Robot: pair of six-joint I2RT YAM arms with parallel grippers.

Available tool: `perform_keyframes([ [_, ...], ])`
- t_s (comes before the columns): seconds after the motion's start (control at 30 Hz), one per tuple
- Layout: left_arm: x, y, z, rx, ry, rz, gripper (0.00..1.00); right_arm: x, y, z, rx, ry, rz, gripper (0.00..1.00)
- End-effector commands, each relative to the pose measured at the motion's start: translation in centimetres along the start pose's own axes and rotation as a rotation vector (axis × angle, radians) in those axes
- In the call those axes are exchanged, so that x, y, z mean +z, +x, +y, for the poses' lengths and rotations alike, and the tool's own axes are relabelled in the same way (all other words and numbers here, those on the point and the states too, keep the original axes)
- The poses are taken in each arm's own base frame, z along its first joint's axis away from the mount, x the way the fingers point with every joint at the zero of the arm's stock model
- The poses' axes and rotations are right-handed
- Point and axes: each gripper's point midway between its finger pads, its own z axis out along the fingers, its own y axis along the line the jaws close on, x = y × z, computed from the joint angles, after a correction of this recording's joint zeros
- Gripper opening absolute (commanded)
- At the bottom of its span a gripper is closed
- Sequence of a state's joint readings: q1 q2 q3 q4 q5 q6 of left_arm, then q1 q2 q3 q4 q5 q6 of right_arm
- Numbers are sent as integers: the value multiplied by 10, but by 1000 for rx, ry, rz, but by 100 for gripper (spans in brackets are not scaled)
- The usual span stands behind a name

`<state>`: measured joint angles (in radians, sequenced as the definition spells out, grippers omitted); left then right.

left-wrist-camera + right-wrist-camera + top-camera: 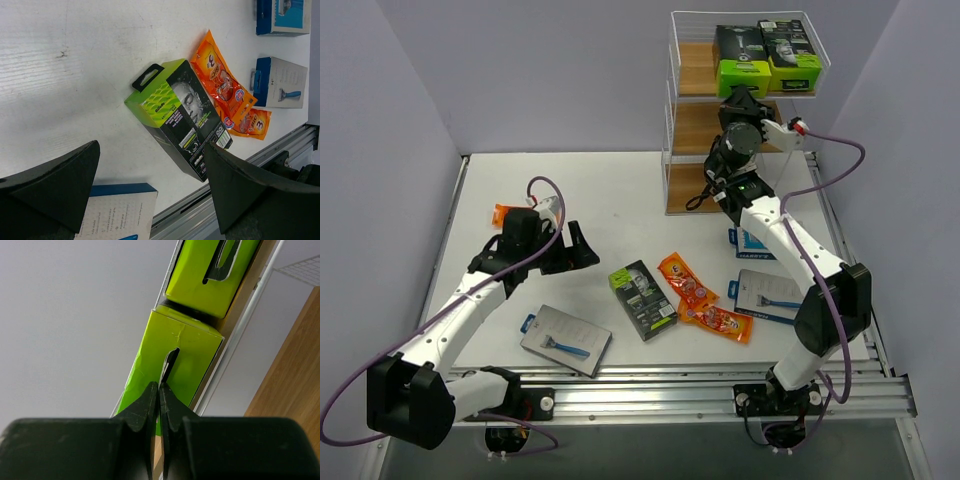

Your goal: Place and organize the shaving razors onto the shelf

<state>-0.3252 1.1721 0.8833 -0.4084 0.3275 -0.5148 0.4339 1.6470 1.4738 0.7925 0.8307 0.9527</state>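
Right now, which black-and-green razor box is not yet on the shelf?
The box lying flat on the table, just left of the orange packets. The other two boxes stand on the shelf's top board.

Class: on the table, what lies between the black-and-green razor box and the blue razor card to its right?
Orange packets lie in that stretch, side by side. This shows most clearly in the top external view.

Black fingers [148, 405] come up from the bottom middle, pressed tight together with a thin hang tab between them. The tips sit right at the lower end of the hang slot on a lime-green box [195, 355]. A second green box [200, 270] is at the top. A white wire rod [240, 335] runs diagonally, wooden shelf board [290, 385] on the right, plain pale wall [65, 315] on the left.
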Motion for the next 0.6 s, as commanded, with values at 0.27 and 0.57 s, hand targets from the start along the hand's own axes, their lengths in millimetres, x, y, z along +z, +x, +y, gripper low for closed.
perform_keyframes([
  [0.27, -3, -20, -12, 10, 46, -38, 94, 23, -16, 22, 103, -61, -22, 0],
  [0.57, -1, -20, -10, 3, 46, -35, 94, 28, -6, 20, 107, -73, -7, 0],
])
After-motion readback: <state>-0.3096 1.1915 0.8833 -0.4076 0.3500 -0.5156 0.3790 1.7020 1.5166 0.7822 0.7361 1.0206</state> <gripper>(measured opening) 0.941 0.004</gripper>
